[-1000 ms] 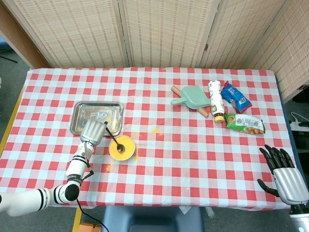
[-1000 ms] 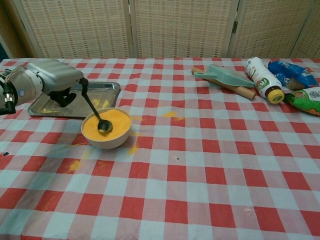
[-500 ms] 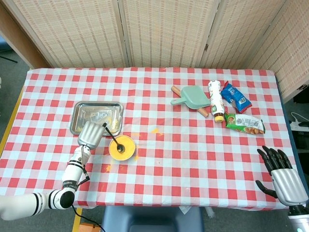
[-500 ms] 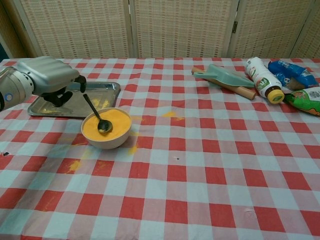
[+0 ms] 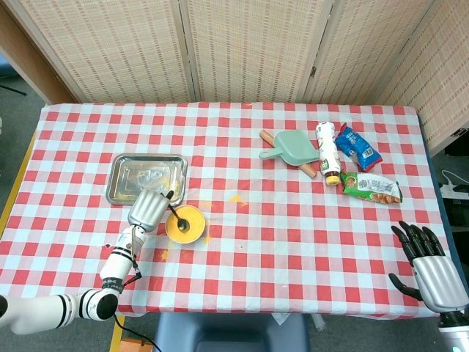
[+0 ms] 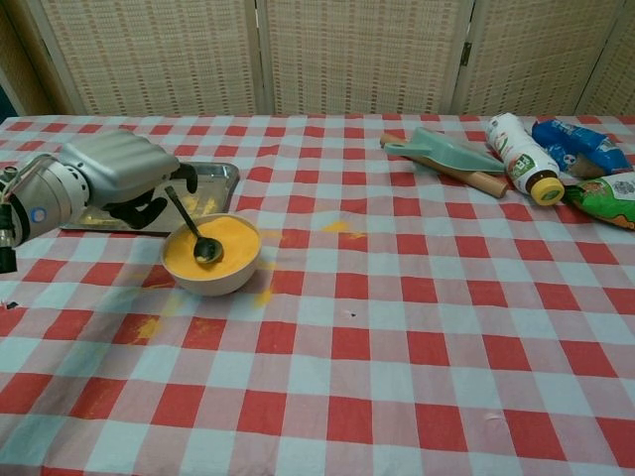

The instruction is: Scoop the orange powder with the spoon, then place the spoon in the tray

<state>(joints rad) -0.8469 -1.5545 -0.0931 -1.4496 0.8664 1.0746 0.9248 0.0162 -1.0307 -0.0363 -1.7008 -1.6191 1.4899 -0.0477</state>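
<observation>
A cream bowl (image 6: 224,281) (image 5: 196,234) of orange powder (image 6: 230,236) stands on the checked cloth, just in front of the steel tray (image 6: 216,175) (image 5: 146,165). A dark spoon (image 6: 189,223) (image 5: 176,213) leans in the bowl, its tip resting in the powder. My left hand (image 6: 117,170) (image 5: 149,208) sits low at the bowl's left side beside the top of the spoon handle, not holding it. My right hand (image 5: 432,268) hovers at the table's near right corner, fingers spread, holding nothing; the chest view does not show it.
Spilled orange powder (image 6: 147,326) dots the cloth around the bowl, with another patch (image 6: 338,227) to its right. At the far right lie a green dustpan (image 6: 451,152) on a wooden stick, a white bottle (image 6: 522,158), and blue (image 6: 578,142) and green (image 6: 607,197) snack bags.
My left hand has dropped and shifted right, closer to the bowl; the spoon handle leans as before. The spoon's tip stays in the powder. The right hand has barely moved.
</observation>
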